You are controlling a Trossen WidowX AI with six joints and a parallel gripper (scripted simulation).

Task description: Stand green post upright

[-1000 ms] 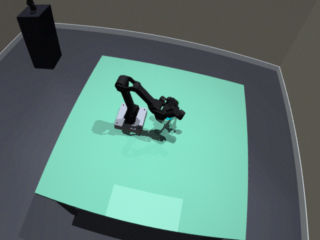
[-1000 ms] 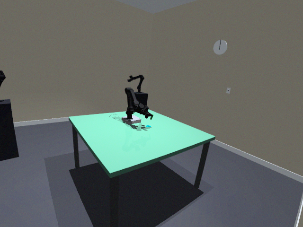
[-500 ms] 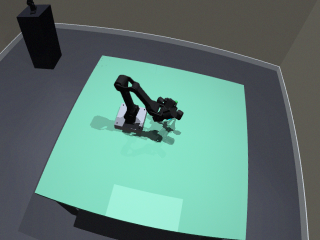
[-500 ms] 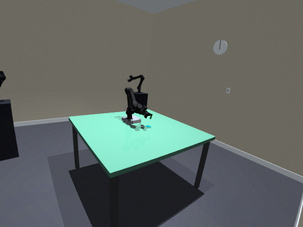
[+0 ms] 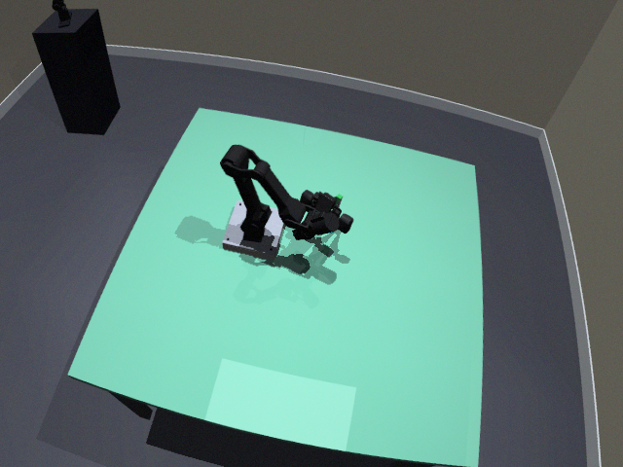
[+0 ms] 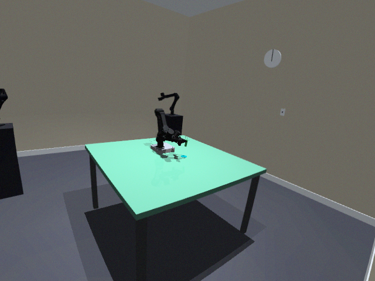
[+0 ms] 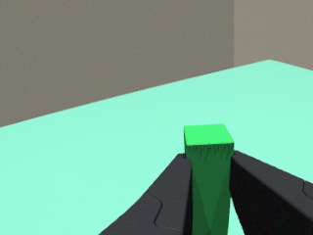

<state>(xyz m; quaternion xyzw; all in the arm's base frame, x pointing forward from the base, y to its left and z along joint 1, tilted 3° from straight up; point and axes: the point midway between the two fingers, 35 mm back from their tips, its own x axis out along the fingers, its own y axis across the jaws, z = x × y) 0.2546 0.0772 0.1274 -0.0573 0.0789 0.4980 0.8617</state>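
My gripper (image 5: 336, 213) (image 6: 183, 141) (image 7: 206, 163) is shut on the green post (image 5: 339, 197) (image 6: 186, 143) (image 7: 209, 210). In the wrist view the post stands between the two black fingers, its square end sticking out past them. The gripper holds it in the air above the mint-green table (image 5: 402, 302) (image 6: 120, 169) (image 7: 98, 157), close to the right of the arm's base (image 5: 251, 235). The cyan circle (image 6: 183, 156) lies on the table just below and in front of the gripper in the exterior view. It is hidden under the arm in the top view and is out of the wrist view.
A paler rectangle (image 5: 281, 402) is marked on the table near its front edge. A black pedestal (image 5: 75, 75) (image 6: 174, 122) with another arm stands on the floor beyond the table. A second pedestal (image 6: 9, 157) stands at the far left.
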